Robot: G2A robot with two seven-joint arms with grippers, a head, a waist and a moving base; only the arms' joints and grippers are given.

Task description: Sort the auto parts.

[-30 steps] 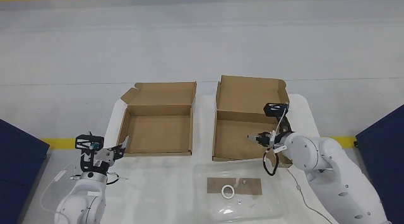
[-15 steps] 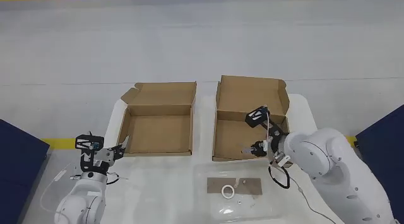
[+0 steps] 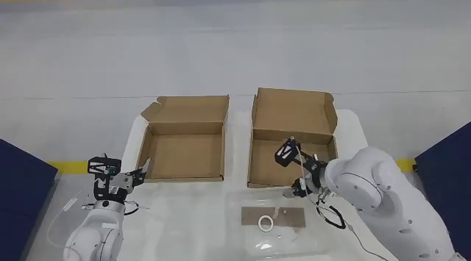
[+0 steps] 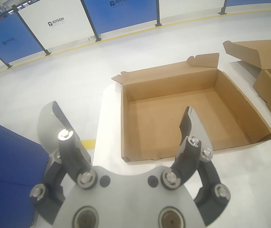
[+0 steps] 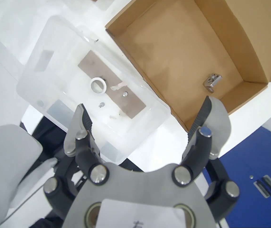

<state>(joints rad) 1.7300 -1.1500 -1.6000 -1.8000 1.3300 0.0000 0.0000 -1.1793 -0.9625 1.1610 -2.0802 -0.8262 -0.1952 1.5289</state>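
Note:
A clear plastic tray (image 3: pixel 246 240) (image 5: pixel 54 34) at the table's front holds a white ring (image 3: pixel 265 223) (image 5: pixel 98 86), two small screws (image 5: pixel 125 93) and a brown strip (image 3: pixel 291 217). A small metal bracket (image 5: pixel 212 81) lies in a corner of the right cardboard box (image 3: pixel 268 159) (image 5: pixel 173 36). My right gripper (image 3: pixel 299 187) (image 5: pixel 145 117) hangs open and holds nothing, over the box's front edge beside the tray. The left cardboard box (image 3: pixel 184 156) (image 4: pixel 173 112) has nothing in it. My left gripper (image 3: pixel 138 176) (image 4: pixel 121 110) is open at the table's left edge, just short of that box.
Both boxes have their lids folded back toward the far side. Bare white table (image 3: pixel 191 206) lies between my left gripper and the tray. Blue panels (image 3: pixel 22 180) stand close to the table on the left and on the right (image 3: pixel 449 165).
My right gripper has swung out of the right box toward its front edge and the tray, turning as it went. The left arm has kept still.

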